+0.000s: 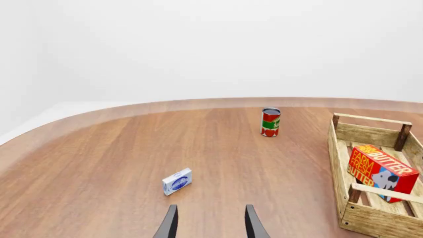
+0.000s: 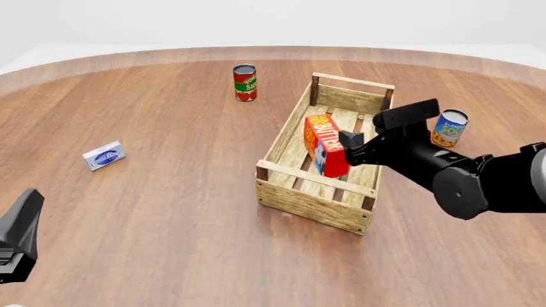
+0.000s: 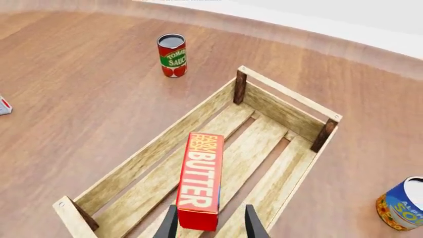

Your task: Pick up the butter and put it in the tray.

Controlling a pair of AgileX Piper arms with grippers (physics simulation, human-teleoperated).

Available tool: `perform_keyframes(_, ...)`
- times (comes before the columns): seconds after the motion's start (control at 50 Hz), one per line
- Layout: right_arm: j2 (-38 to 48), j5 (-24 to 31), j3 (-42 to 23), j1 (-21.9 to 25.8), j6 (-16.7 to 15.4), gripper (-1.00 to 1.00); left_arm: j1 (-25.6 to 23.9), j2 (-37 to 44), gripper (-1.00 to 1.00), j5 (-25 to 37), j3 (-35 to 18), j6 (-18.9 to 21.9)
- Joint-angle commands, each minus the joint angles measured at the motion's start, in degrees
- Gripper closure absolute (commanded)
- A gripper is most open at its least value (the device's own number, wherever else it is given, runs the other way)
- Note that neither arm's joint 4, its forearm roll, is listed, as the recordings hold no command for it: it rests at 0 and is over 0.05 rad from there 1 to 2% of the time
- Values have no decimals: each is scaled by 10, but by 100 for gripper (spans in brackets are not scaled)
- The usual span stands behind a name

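- Left gripper at the near left corner of the table, its dark fingers spread apart with nothing between them; in the front view only a dark piece of that arm shows at the near left edge.
- Right gripper over the near part of the tray, reaching in from the near right side; its fingers sit on either side of the near end of the butter, close to the carton's faces, but whether they press on it I cannot tell.
- Butter inside the tray, standing on a long narrow edge on the slats, about midway along the tray (the red face with white lettering points up in the right wrist view, and an orange-yellow panel shows at its far end).
- Tray lying right of the table's middle, its long side running from near left to far right, dark posts at the corners.
- White-and-blue packet toward the left edge of the table, well apart from the tray.
- Blue-and-yellow can upright just beyond the right arm, near the tray's far right corner but not touching it.
- Red-and-green can upright toward the far edge, left of the tray's far end (its label reads tomato sauce).
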Motion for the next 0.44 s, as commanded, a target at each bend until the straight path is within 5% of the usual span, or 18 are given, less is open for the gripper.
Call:
perform_keyframes(0.02,-13,4,5,-6,0,-100,0,0,-100,0,0,0)
perform_keyframes(0.44,-57,3,39,-23,3,-100,0,0,-100,0,0,0)
